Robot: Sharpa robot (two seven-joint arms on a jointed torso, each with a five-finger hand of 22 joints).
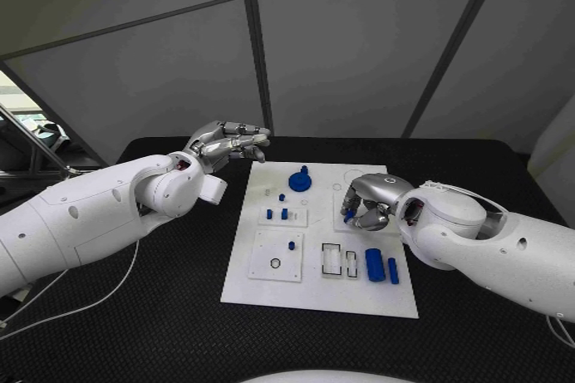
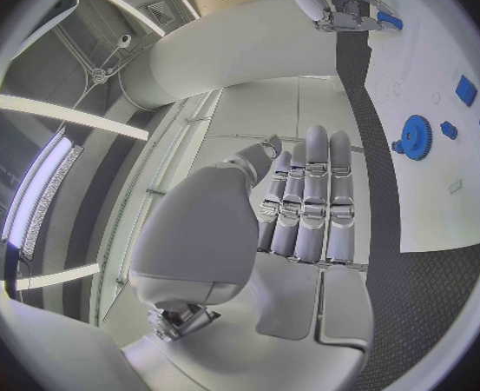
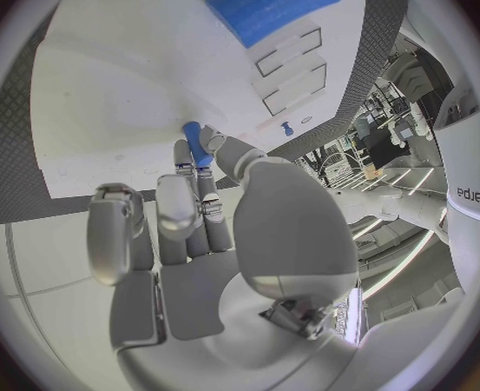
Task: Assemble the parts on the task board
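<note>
right hand [image 1: 369,202] pinching blue part [image 3: 195,142], blue gear [image 1: 300,180] nearby

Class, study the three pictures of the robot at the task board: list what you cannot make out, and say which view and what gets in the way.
1. Head view: the small blue part at the right robot hand is mostly hidden by its fingers.
2. Right wrist view: the fingers cover that part's lower end, so its shape and seat are unclear.
3. Head view: markings on the task board are too small to read.
4. Left wrist view: the left robot hand blocks the table beneath.
</note>
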